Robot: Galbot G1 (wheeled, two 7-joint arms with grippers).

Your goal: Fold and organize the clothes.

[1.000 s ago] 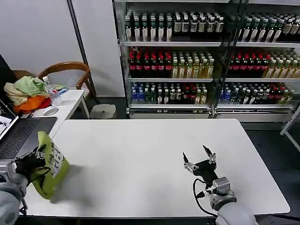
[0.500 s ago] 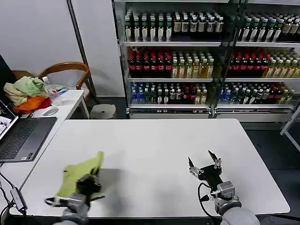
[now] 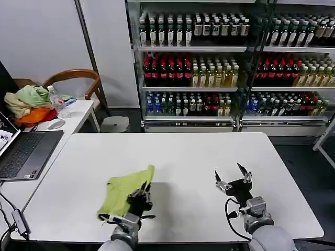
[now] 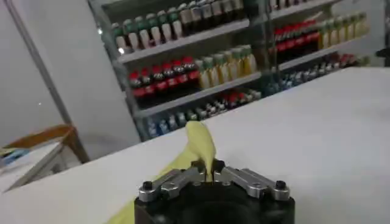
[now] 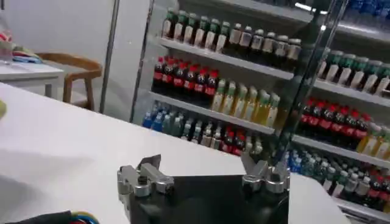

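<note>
Shirt (image 3: 125,192): lime, bunched, held up over table (image 3: 172,157) front-left of centre. L gripper (image 3: 140,191): fingers pinched on shirt's near edge. R gripper (image 3: 233,180): fingers spread, empty, well right of shirt.

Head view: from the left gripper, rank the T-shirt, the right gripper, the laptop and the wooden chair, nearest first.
From the left gripper:
1. T-shirt, pinched in its fingers.
2. Right gripper, across the table.
3. Laptop, on the side desk.
4. Wooden chair, behind that desk.
</note>
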